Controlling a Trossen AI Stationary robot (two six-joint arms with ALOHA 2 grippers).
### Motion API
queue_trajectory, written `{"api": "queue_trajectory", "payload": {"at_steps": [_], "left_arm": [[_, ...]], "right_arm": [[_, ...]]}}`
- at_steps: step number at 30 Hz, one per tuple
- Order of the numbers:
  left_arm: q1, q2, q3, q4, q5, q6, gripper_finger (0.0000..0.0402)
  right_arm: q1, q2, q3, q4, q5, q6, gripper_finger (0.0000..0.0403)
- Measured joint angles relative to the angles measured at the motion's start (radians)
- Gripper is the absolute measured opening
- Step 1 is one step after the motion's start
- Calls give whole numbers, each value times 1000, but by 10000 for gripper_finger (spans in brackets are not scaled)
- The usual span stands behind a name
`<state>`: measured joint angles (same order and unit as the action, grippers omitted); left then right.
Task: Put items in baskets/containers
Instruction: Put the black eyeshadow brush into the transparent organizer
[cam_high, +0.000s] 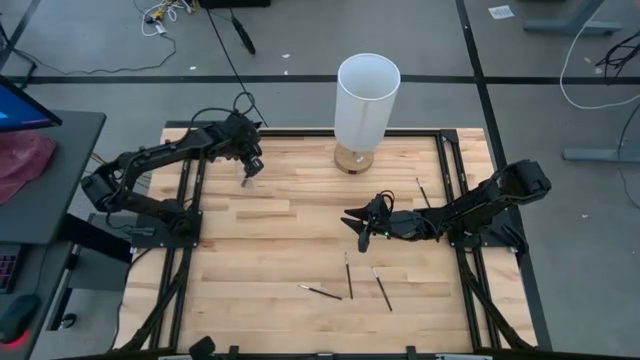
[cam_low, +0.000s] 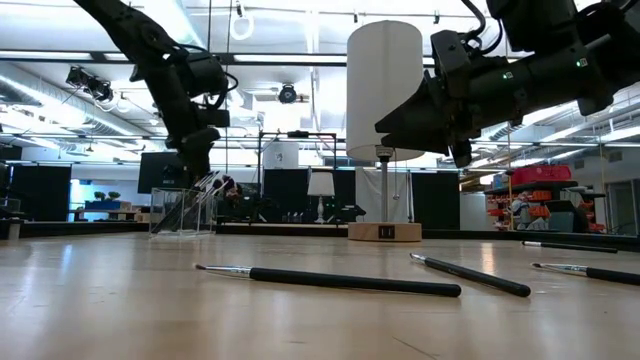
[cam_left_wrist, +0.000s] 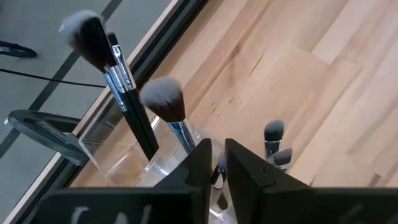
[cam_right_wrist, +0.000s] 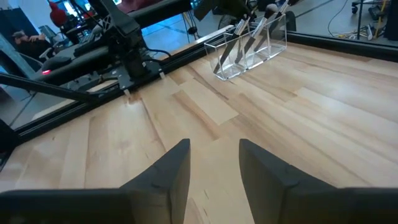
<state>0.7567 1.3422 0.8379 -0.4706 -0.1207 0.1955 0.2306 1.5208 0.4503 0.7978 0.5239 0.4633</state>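
The left gripper (cam_high: 248, 172), jaws barely parted, hangs over the clear holder (cam_low: 183, 212) near the table's far left corner, while the right gripper (cam_high: 362, 226), empty and half open, hovers mid-table above bare table near light, stiff, slippery brushes (cam_low: 330, 279), best pinched mid-handle.

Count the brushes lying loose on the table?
4. Three lie near the table's front: first brush, second brush, third brush. A fourth brush lies beside the right arm. Those in the clear holder aren't counted.

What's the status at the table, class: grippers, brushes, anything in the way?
Left gripper over clear container, fingers narrowly apart. Right gripper open, empty, above bare table. Loose brushes still on table. Lamp behind, not obstructing.
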Motion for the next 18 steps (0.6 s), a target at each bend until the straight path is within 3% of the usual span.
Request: {"api": "queue_trajectory", "payload": {"at_steps": [7, 14, 18], "left_arm": [[21, -3, 5, -8, -12, 8, 124], [-5, -49, 157, -140, -100, -34, 176], [-92, -146, 202, -129, -54, -87, 176]], "right_arm": [[0, 0, 0, -9, 0, 0, 136], [0, 0, 0, -94, -8, 14, 136], [-10, -21, 0, -286, -148, 35, 136]]}}
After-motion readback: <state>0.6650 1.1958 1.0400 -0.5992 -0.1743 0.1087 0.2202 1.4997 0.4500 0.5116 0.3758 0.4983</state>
